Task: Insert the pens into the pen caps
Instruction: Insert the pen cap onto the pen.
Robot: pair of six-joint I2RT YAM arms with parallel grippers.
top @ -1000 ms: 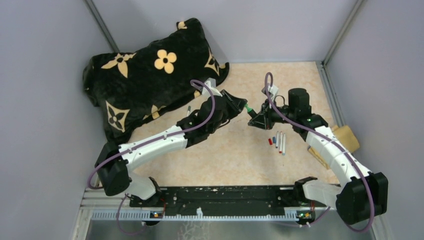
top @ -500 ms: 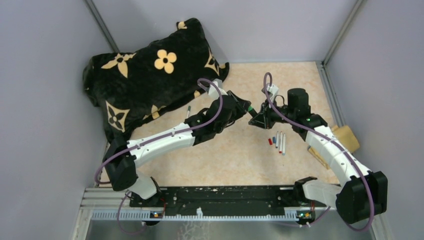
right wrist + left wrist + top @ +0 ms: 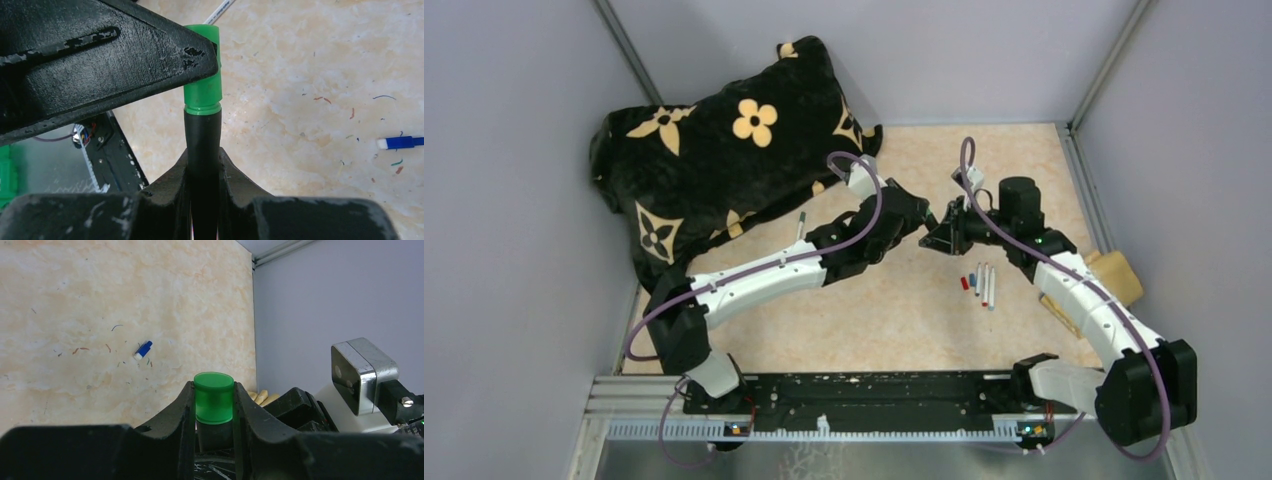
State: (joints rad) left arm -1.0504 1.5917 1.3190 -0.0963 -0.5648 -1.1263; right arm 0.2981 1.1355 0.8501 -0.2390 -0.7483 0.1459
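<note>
The left claw [image 3: 214,388] was part-closed around the green cap [image 3: 214,399]; the right claw [image 3: 202,156] was clamped tight on the black pen [image 3: 202,131]. Tip to tip above the table [image 3: 894,310], cap and pen shared one axis, the cap seemingly seated over the pen's end.

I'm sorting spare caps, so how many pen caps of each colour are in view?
Green cap, on the black pen: 1
Blue cap: 1
Red cap: 1
Total: 3; a bluish stub beside the red cap is too small to call.
</note>
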